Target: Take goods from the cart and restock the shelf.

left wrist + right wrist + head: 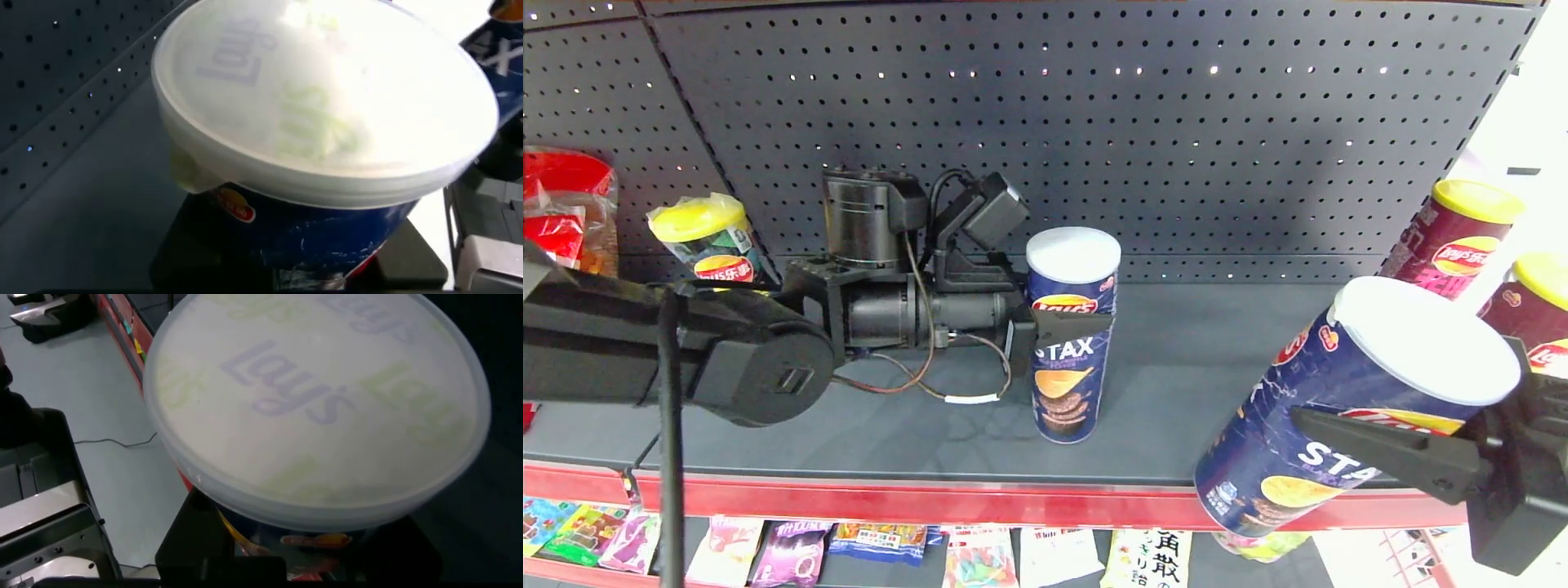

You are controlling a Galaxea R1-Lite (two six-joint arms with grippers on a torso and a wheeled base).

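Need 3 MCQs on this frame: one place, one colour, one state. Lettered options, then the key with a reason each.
1. Where is the blue can that the left hand grips?
A. Standing on the shelf board
B. Lying in a cart
C. On the floor

2. What colour are the lids of the maroon cans at the right?
A. White
B. Red
C. Yellow

3. How is the blue can in the right hand held?
A. Upright on the shelf
B. Tilted, in the air
C. Flat on its side on the shelf

Key:
1 A: the left blue can is upright with its base on the shelf board, and the left hand is closed on it.
2 C: both maroon cans have yellow lids.
3 B: the right blue can leans in the right hand, in front of the shelf edge.
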